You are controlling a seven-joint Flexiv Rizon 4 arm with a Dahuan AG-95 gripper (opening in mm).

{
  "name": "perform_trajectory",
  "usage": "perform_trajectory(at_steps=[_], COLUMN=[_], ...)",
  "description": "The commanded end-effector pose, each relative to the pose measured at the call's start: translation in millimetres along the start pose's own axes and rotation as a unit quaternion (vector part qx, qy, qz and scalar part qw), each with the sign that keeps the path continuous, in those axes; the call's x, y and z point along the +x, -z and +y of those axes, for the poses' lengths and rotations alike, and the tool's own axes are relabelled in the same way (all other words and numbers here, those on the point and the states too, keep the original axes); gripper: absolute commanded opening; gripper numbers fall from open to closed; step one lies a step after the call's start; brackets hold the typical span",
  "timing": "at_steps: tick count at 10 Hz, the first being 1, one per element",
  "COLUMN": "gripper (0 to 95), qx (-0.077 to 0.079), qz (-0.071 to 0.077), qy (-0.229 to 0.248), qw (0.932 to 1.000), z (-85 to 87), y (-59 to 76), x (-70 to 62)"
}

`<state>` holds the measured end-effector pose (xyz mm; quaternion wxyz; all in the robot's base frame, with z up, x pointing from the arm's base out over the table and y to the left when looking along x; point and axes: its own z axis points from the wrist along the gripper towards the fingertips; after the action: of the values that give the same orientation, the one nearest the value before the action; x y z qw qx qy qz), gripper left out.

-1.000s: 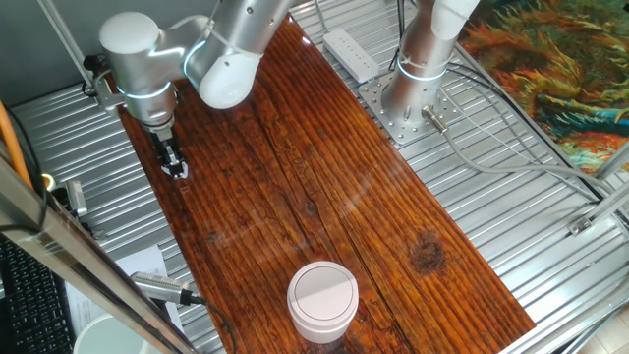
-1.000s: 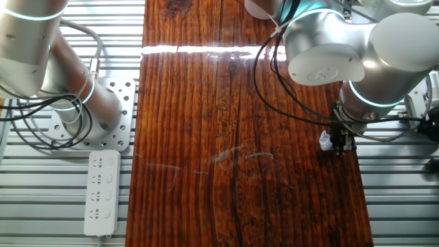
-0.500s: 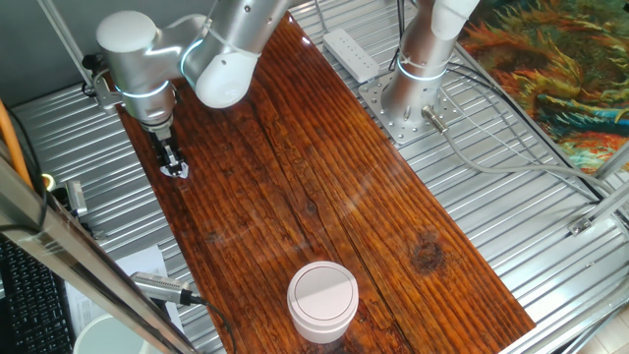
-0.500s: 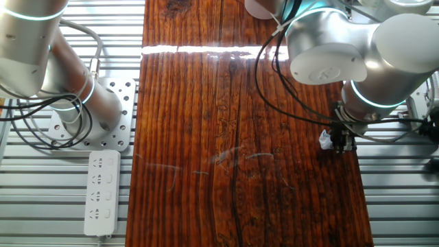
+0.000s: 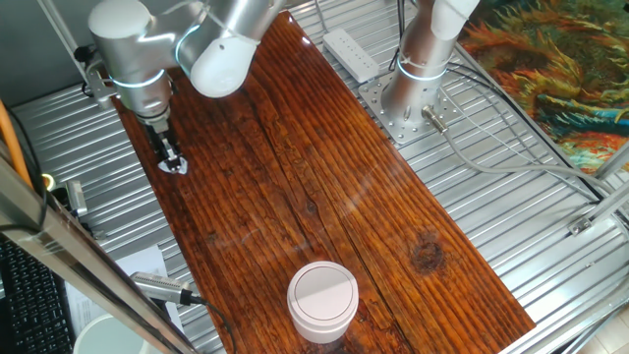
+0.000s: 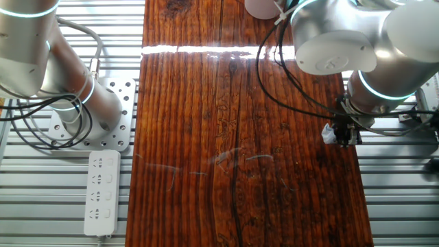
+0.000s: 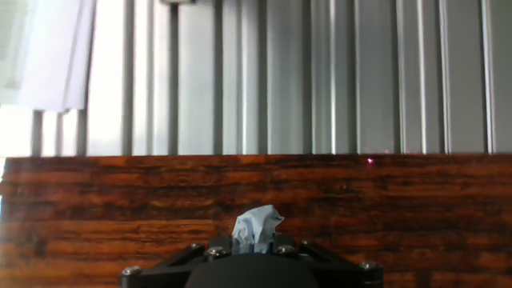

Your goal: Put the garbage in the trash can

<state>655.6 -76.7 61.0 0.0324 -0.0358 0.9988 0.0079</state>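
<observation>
Paper wad (image 7: 256, 230): small, crumpled, white-grey, sitting pinched between the closed tips of the pincer (image 7: 254, 250) near one long edge of the counter (image 5: 324, 187). The hand view alone is showing its creased folds against the dark fingers; in one fixed view it is appearing only as a pale speck (image 5: 178, 167) at the pincer (image 5: 174, 160), and in the other fixed view as a white fleck (image 6: 330, 134) beside the black fingers (image 6: 345, 134).

Trash can (image 5: 322, 300): round, pale pinkish-white plastic, flat white lid in a ring, standing well apart at the counter's other end.

Counter: dark red-brown, glossy, ridged wood grain, lying on ribbed metal.
</observation>
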Motion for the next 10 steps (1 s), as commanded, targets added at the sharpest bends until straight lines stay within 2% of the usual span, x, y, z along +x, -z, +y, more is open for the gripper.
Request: perform_trajectory(at_steps=[1,2,3,4,5,7,9,10], gripper=[0.0,0.0,0.0,0.0,0.0,38.0,38.0,57.0], qx=[-0.018,-0.031,-0.07,-0.078,-0.079,-0.078,-0.076,-0.079], qz=[-0.012,-0.016,-0.028,-0.03,-0.032,-0.032,-0.03,-0.021], qy=[0.073,0.084,0.106,0.131,0.144,0.137,0.15,0.165], qw=[0.9971,0.9959,0.9915,0.9878,0.9859,0.9869,0.9852,0.9829], z=[-0.3,-0.8,-0.6,1.9,7.9,20.1,21.3,21.3], y=[-0.1,-1.0,-3.5,-4.6,-6.8,-12.7,-13.1,-13.3], x=[0.1,0.6,1.7,1.7,1.8,2.6,2.7,2.9])
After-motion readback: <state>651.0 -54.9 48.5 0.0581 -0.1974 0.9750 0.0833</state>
